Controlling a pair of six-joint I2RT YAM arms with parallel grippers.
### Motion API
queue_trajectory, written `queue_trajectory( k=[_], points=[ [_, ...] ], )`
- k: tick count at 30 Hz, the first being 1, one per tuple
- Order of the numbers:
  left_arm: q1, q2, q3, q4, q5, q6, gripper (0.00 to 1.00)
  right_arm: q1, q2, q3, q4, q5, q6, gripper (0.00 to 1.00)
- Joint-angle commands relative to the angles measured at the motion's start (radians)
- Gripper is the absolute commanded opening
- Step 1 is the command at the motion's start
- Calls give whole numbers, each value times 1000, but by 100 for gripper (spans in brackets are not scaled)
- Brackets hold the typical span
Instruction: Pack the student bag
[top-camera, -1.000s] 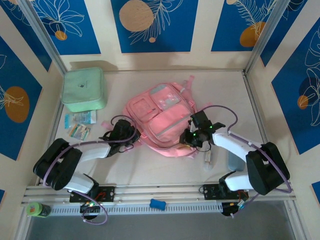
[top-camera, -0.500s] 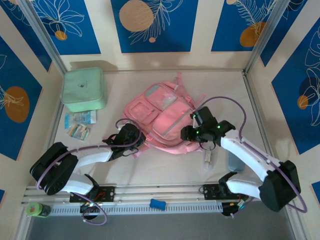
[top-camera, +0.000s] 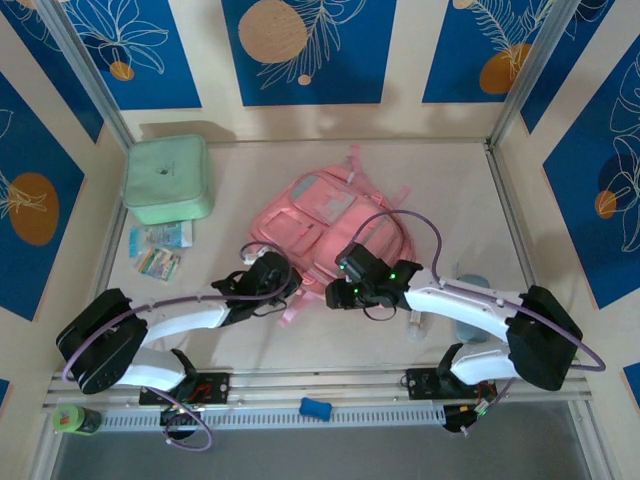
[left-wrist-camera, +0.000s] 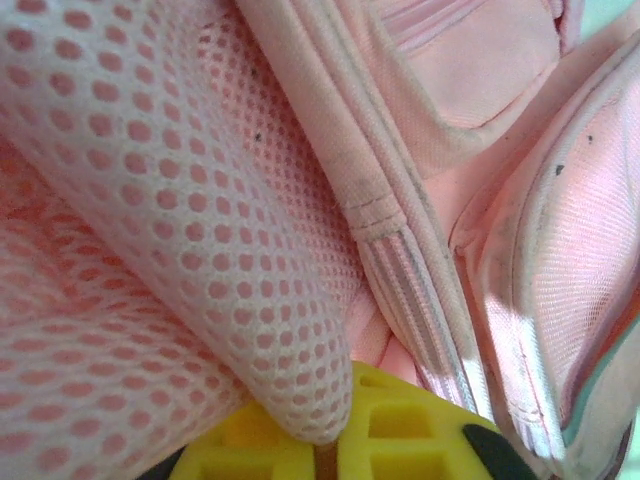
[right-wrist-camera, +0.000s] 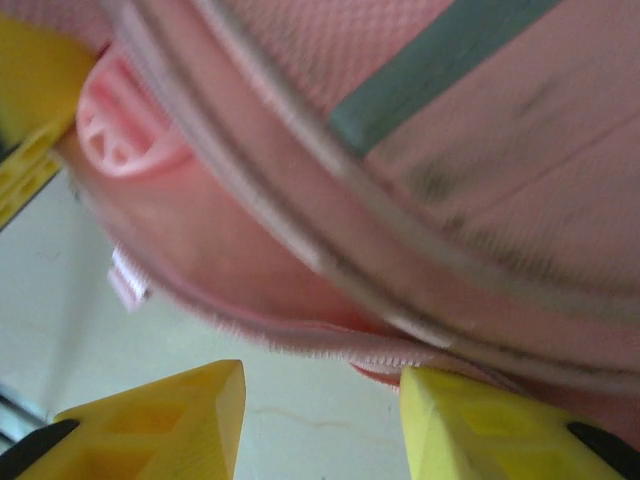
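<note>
From above, we see the student bag (top-camera: 325, 215) lying flat on the table (top-camera: 450, 190), near its middle and slanting from near-left to far-right, well apart from the mint green case (top-camera: 167, 178) in the far-left corner. The left gripper (top-camera: 280, 284) sits against the bag's near-left edge and the right gripper (top-camera: 335, 294) against its near edge, the two close together. Through the left wrist camera, we find a fold of pink mesh (left-wrist-camera: 150, 200) draped over the left gripper (left-wrist-camera: 325, 450), its tip resting right at the narrow slit between the yellow fingers (left-wrist-camera: 410, 440); we cannot tell whether it is pinched. Through the right wrist camera, the right gripper (right-wrist-camera: 320, 420) stands released, bare table (right-wrist-camera: 150, 330) between its fingers (right-wrist-camera: 160, 430), and the bag's (right-wrist-camera: 450, 180) seamed edge touches the right-hand fingertip.
</note>
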Motion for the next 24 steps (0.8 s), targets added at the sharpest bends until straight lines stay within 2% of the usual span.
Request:
queue_trajectory(
  k=[1,3,6,10,14,17,20,21,24],
  points=[
    [-13,-76,-42,45,4,-28,24,-19,0,-10,50,29,-12,46],
    [1,-124,-93,14,-30,-44,35,-39,-2,-27,27,33,-18,45],
    [48,-156,-117,-52,-16,-33,50,-61,-16,-58,25,-5,-26,45],
    [94,-138,-137,-13,-2,-28,58,-49,-50,-75,10,10,-23,45],
    [126,-44,-114,51,29,-30,61,-42,-53,-76,5,13,-12,45],
    [149,36,-85,123,75,-36,59,-41,-49,-79,9,15,-7,45],
    [143,77,-98,212,58,-74,44,-61,-42,-82,19,9,-12,45],
    [138,86,-102,241,54,-79,41,-75,-35,-81,21,10,-17,45],
    [131,101,-59,206,65,-68,28,-135,-17,-79,39,1,-54,45]
  ],
)
